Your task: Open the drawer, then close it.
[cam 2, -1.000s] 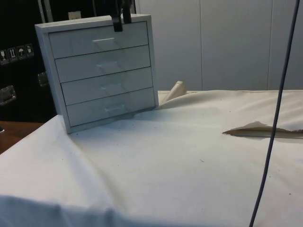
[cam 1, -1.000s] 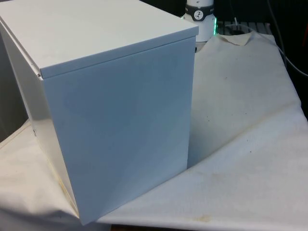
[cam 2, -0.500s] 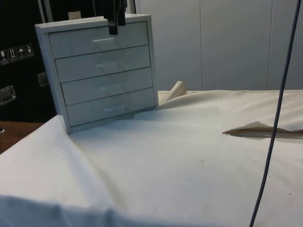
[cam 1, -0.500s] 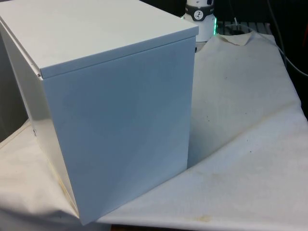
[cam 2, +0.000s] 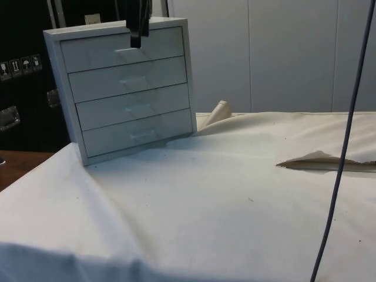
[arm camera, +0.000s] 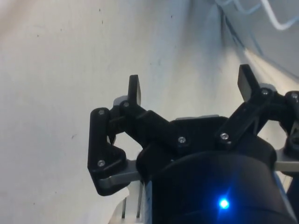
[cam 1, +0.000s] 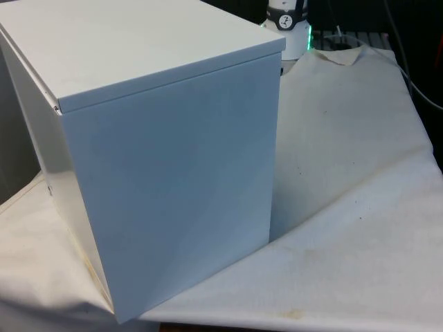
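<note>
Gripper nearing the top drawer's handle

Front view: chest of drawers (cam 1: 166, 173), white, standing at the front view's left on the white cloth (cam 1: 346, 173). It turns a blank panel to this camera, so neither drawers nor handles can be seen here.

Side view: the chest's face carries four drawers stacked one above another, all flush with the frame, so none looks opened yet. The black gripper (cam 2: 137, 40) hangs in front of the top drawer (cam 2: 120, 50), its tips just above and beside that drawer's small handle (cam 2: 128, 50). Whether they touch it cannot be told. The opening step appears to be in hand. The next move probably calls for settling the fingers around the handle, closing them, then pulling straight out from the chest's face.

Wrist view: the two black fingers (arm camera: 134, 89) stand wide apart with nothing between them, cloth beyond. This settles the grip's state, which the side view leaves unclear; the side view alone places the gripper against the drawers.
</note>
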Action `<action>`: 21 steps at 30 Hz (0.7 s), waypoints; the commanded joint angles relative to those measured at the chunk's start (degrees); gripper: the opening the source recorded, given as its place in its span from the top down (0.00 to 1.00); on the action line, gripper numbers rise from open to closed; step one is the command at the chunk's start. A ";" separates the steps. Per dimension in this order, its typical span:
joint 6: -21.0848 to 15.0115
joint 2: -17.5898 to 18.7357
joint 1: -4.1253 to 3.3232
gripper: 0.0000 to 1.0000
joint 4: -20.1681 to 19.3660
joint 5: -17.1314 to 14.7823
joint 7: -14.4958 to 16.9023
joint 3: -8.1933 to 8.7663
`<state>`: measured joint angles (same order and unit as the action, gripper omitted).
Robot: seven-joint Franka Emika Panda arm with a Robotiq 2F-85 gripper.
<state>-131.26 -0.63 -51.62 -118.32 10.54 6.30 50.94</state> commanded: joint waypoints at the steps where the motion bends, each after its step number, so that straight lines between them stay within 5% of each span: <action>1: -1.26 -0.29 0.11 0.00 -0.40 0.34 0.46 0.06; 21: -4.30 0.46 0.63 0.00 -0.46 0.34 8.14 0.63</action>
<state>-135.10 -0.17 -51.05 -118.72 10.60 14.04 51.51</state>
